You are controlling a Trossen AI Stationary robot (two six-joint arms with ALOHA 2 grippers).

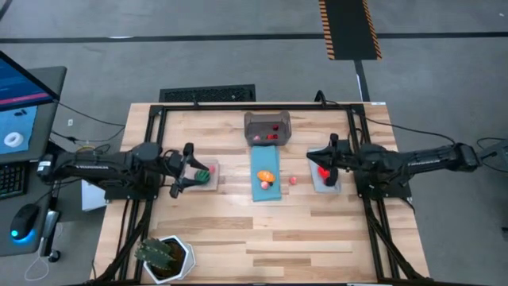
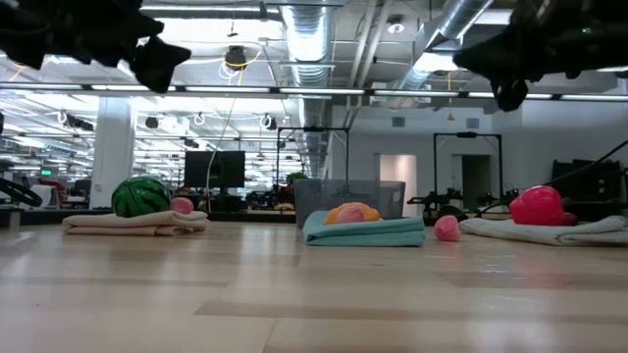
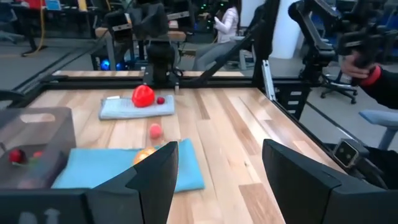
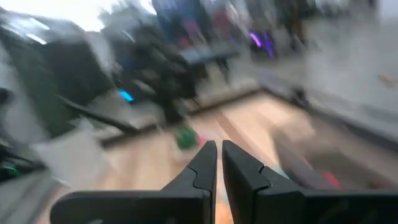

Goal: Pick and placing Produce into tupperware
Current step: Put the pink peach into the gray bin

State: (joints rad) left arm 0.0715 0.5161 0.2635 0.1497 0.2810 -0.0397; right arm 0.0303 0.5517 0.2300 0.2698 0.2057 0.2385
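The left gripper (image 1: pixel 189 170) hangs above the tan mat (image 1: pixel 208 179) on the left of the table (image 1: pixel 238 238), fingers (image 3: pixel 152 177) spread well apart with nothing between them. The green ball (image 1: pixel 204 171) and a small pink piece (image 2: pixel 182 205) lie on that mat, just beside the fingertips in the high view. Over on the right, the right gripper (image 1: pixel 327 165) hovers above the grey mat (image 1: pixel 328 183), its fingers (image 4: pixel 202 165) pressed almost together and gripping nothing. The red fruit (image 1: pixel 322 171) sits on the grey mat directly beneath it; in the low view the gripper is clearly up in the air, well clear of the fruit. In the middle lies the blue mat (image 1: pixel 266 191), with an orange piece (image 1: pixel 266 175) resting on it and something small beside it that is hard to make out. A pink piece (image 1: pixel 293 180) lies on the bare wood between the blue and grey mats. The tupperware (image 1: pixel 267 129) stands at the far end of the blue mat, and red produce (image 1: pixel 271 136) already shows inside it. A potted plant (image 1: pixel 163 256) stands at the near left corner. In the left wrist view, a person's arm (image 3: pixel 379 84) shows beyond the table's edge.
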